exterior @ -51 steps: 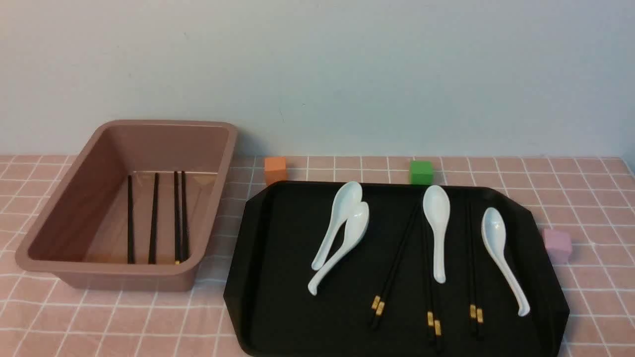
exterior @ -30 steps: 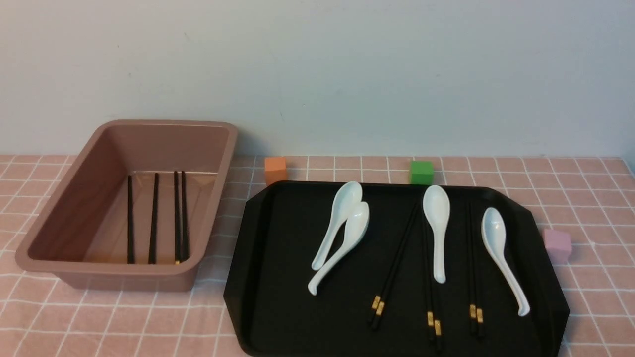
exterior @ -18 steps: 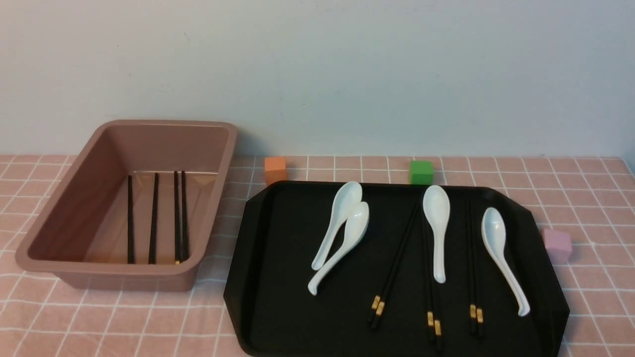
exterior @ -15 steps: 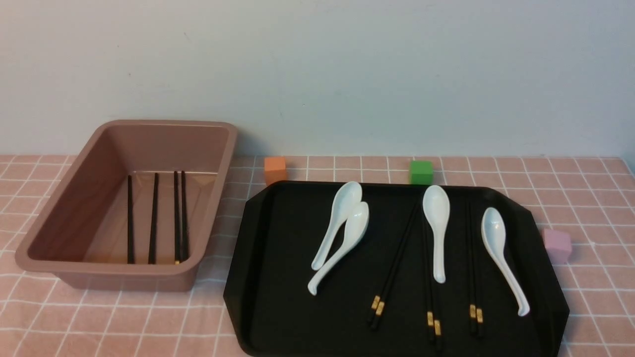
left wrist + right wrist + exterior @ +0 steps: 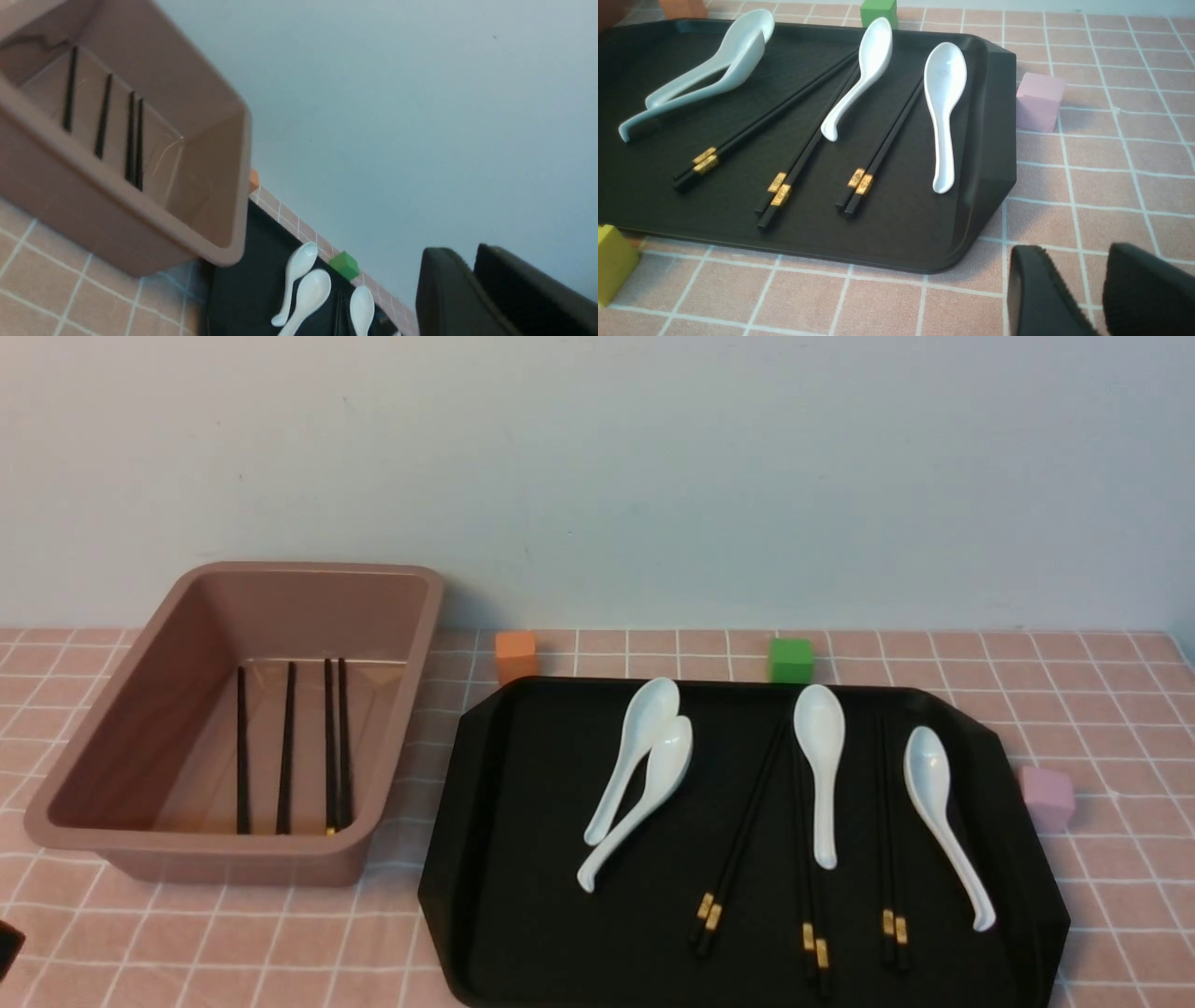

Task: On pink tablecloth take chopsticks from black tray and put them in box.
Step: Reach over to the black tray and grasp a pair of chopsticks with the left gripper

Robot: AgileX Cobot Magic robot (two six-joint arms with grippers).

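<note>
Four chopsticks (image 5: 289, 747) already lie flat in the bottom of the box (image 5: 308, 607), which sits on the pink tablecloth (image 5: 1102, 709) to the left of the black tray (image 5: 523, 821). Six more wait on the tray in three pairs, with their gold bands at the near end, so the job looks less than half done. This looks like the gap between two trips. The left pincer (image 5: 467, 254) is near the box with its fingers close together and nothing in them. The right pincer (image 5: 1076, 254) hangs low over the cloth just off the tray's near right corner, with a small gap between its fingers and nothing held. Next, a pincer should open, go down to one pair and pinch both sticks together. The pair nearest the box looks easiest, because its gold end lies clear of the white spoons (image 5: 820, 756). The other two pairs run close beside spoons, so grabbing there could bump one
</note>
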